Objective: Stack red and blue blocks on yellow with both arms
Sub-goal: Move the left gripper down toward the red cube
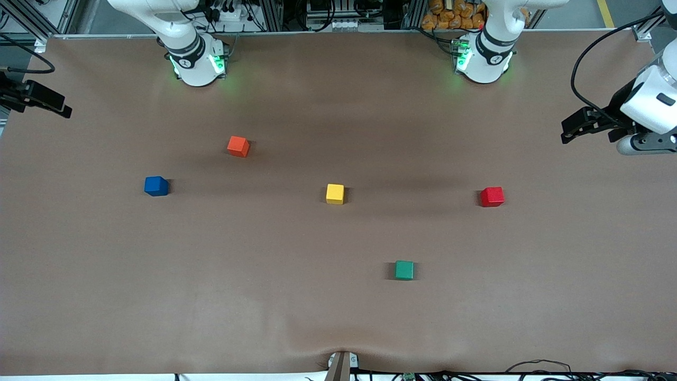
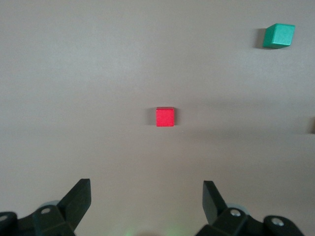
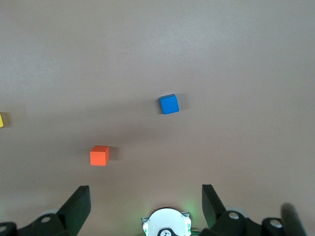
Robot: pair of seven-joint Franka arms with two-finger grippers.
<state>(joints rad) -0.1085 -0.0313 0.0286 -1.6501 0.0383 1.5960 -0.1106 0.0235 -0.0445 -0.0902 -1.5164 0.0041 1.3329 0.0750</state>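
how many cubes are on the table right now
5, all apart on the table: orange-red cube nearest the robot bases, blue cube toward the right arm's end, yellow cube mid-table, red cube toward the left arm's end, green cube nearest the front camera.

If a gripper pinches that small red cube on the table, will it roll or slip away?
Probably not. The small matte red cube rests on a flat face on the brown table cover, so it should slide rather than roll. Its flat sides look easy to pinch, and the matte finish suggests little slip. It appears rigid and likely light.
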